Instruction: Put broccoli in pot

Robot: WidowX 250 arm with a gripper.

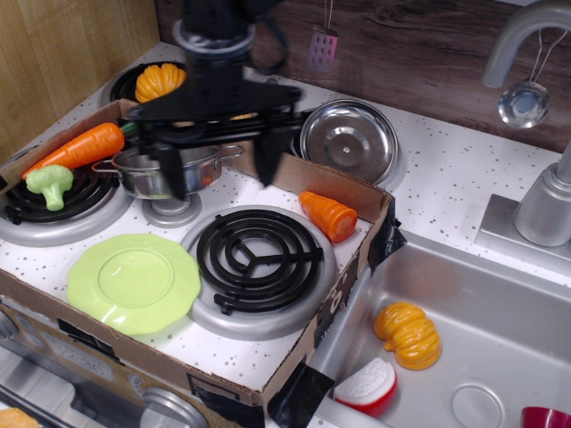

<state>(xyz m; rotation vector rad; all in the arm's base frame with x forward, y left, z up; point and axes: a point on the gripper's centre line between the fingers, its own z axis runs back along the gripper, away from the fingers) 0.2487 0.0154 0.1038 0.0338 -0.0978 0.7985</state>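
The small light-green broccoli [48,183] lies on the front left burner [53,209]. The shiny steel pot [161,171] stands on a small silver stand in the middle of the stove, to the right of the broccoli. My black gripper [220,174] hangs open and empty just above the pot's right side, one finger [171,172] in front of the pot and the other finger [269,165] to its right. It is blurred by motion.
A long carrot [85,146] lies behind the broccoli. A lime-green plate [134,282] sits at the front. A carrot piece [327,215] lies right of the black burner [259,254]. A steel lid [350,140] and an orange pumpkin [161,81] are at the back. The sink [464,330] is to the right.
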